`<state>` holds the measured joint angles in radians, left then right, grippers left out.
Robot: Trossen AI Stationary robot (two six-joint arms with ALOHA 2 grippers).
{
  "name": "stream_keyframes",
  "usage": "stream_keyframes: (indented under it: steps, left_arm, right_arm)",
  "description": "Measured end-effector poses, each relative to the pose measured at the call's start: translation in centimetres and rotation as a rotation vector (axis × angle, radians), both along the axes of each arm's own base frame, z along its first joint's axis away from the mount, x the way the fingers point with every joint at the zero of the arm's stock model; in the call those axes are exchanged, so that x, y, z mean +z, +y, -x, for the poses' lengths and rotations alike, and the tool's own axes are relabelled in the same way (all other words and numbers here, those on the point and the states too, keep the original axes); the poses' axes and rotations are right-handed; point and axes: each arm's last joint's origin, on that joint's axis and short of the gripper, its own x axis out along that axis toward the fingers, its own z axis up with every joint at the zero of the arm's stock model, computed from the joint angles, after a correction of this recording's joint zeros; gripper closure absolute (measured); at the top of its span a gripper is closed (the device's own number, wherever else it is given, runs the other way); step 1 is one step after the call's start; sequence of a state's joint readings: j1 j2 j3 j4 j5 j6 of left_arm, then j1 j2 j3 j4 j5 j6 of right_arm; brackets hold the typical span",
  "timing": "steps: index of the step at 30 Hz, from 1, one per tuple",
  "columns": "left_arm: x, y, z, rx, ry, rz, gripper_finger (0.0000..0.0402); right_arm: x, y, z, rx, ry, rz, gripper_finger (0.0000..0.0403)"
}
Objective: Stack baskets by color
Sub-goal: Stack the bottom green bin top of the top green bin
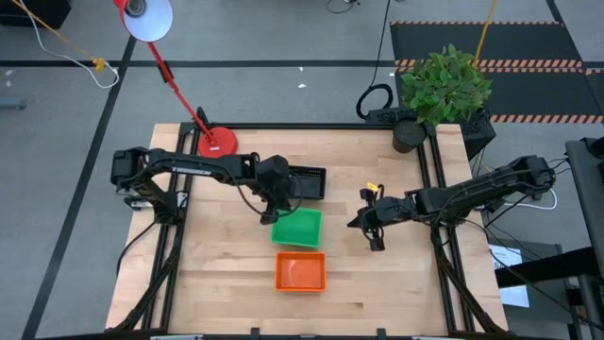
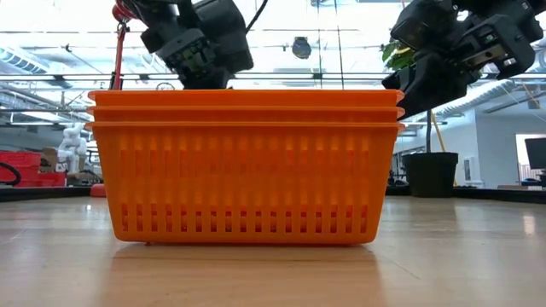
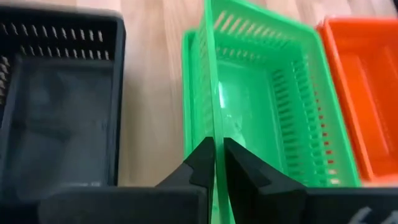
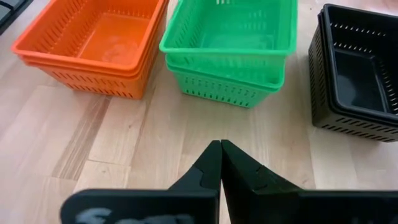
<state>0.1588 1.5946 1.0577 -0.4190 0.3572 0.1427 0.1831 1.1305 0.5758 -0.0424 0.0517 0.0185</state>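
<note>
Left tool [image 3: 217,163] pinches green basket [image 3: 273,93] rim between black baskets [image 3: 56,93] and orange baskets [image 3: 367,81].

High view straight down over the whole table [image 1: 226,283], low view level, close against orange baskets [image 2: 246,166], both wrist views sharing green baskets [image 4: 230,46].

Green stack [image 2: 213,88]: hidden behind the orange stack [image 2: 246,166] in the low view.
Black stack [image 4: 357,71]: cut off by the right wrist picture's edge.
Basket count: cannot be told.
</note>
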Motion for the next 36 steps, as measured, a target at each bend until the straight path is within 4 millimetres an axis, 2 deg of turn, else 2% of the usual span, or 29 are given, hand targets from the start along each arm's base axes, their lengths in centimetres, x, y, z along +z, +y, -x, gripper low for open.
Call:
stream_keyframes:
  steps: [4, 9, 15, 18, 21, 25, 28, 33, 36]
  left_arm:
    - [-0.5, 0.1, -0.3, 0.012, 0.008, 0.008, 0.0358]
    - [-0.3, 0.1, -0.4, 0.025, -0.010, 0.015, 0.0320]
    - [2.0, -0.3, 0.3, 0.053, -0.087, -0.012, 0.0279]
    - [3.3, -1.4, 1.2, 0.057, -0.101, -0.076, 0.0276]
    - [3.8, -4.0, 2.1, 0.052, -0.078, -0.164, 0.0289]
    - [2.6, -8.1, 3.3, 0.026, -0.028, -0.264, 0.0323]
    - [1.4, -10.4, 4.3, 0.063, 0.004, -0.291, 0.0352]
    - [-0.7, -12.5, 5.7, 0.151, 0.046, -0.304, 0.0396]
    - [-1.5, -13.0, 6.1, 0.192, 0.038, -0.281, 0.0394]
  right_arm:
    - [0.0, 0.2, 0.0, 0.012, 0.000, 0.001, 0.0403]
    - [0.0, 0.3, 0.0, 0.013, 0.000, 0.001, 0.0403]
    - [0.0, 0.3, 0.1, 0.016, 0.001, 0.001, 0.0403]
    - [0.0, 0.3, 0.1, 0.014, 0.003, -0.003, 0.0403]
    - [-0.1, 0.3, 0.1, 0.004, 0.015, -0.014, 0.0403]
    - [-0.2, 0.3, 0.2, 0.003, 0.024, -0.013, 0.0403]
    - [-0.2, 0.3, 0.2, 0.004, 0.022, -0.012, 0.0403]
    - [-0.1, 0.3, 0.1, 0.004, 0.009, -0.014, 0.0403]
    - [0.0, 0.4, 0.0, 0.004, -0.005, -0.017, 0.0403]
